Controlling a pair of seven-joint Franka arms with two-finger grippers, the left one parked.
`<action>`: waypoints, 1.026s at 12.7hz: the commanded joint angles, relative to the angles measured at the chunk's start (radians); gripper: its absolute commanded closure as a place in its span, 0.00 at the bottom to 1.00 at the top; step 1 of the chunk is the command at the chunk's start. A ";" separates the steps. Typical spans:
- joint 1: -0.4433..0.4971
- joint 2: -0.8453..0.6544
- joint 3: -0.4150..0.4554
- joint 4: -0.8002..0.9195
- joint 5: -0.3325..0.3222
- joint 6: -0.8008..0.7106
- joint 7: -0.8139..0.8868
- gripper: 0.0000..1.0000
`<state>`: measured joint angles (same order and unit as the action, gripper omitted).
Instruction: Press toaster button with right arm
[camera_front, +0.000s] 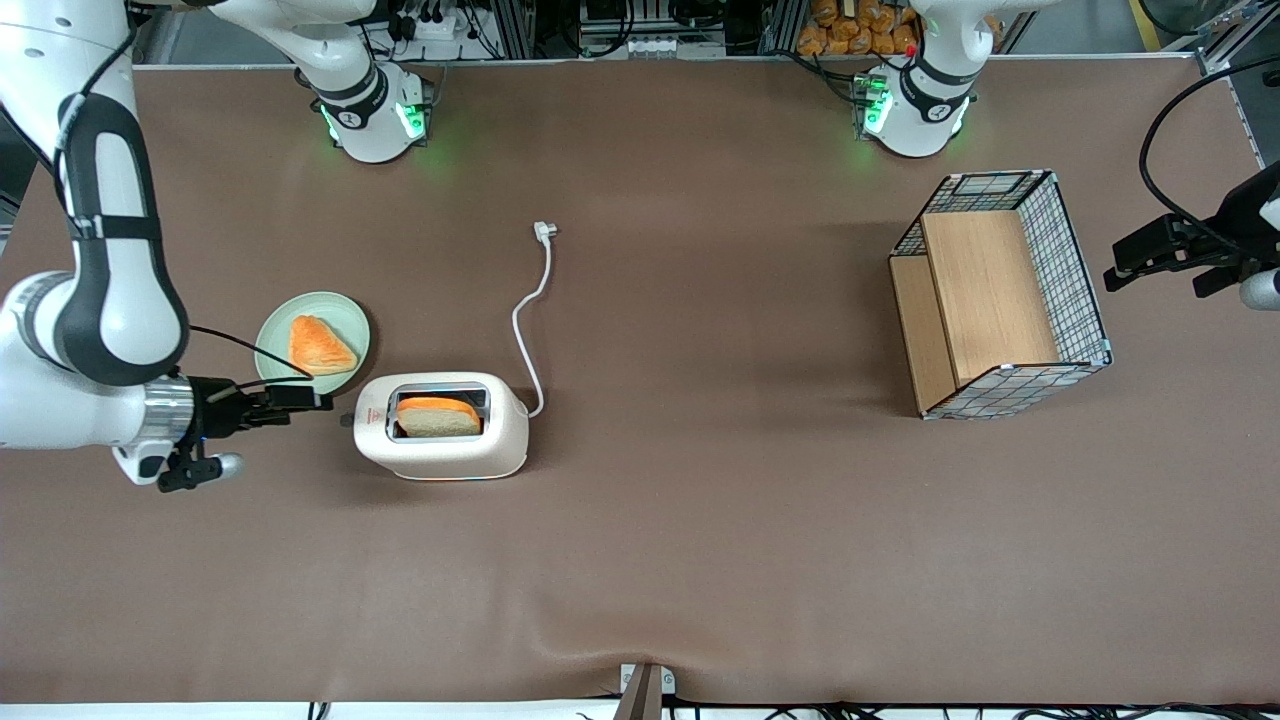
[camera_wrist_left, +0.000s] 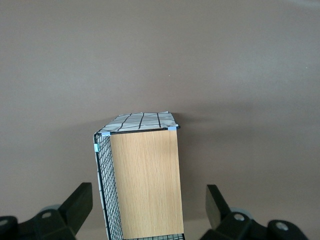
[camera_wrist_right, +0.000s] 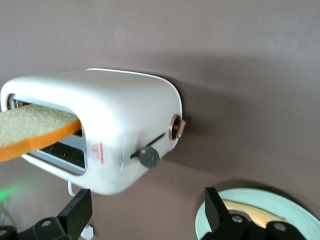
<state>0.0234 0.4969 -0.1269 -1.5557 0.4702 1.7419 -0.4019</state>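
Front view: the toaster stands on the tabletop holding a bread slice; the pincer hovers just beside its narrow end.
Right wrist view: pincer fingers spread, empty, facing the toaster button, apart from it.

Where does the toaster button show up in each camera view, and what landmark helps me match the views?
Front view: the toaster button pokes from the toaster's narrow end facing the gripper, which hovers just short of it, fingers open.
Right wrist view: the button sits in a slot on the toaster's end, near the red mark.
Left wrist view: not in it.
Shared landmark: the bread slice in the slot.
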 joint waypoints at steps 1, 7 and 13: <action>-0.005 -0.063 -0.005 0.014 -0.070 -0.050 0.040 0.00; 0.001 -0.239 -0.005 0.014 -0.270 -0.119 0.095 0.00; 0.013 -0.284 -0.008 0.101 -0.404 -0.251 0.300 0.00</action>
<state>0.0371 0.2106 -0.1315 -1.4839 0.1103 1.5324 -0.1842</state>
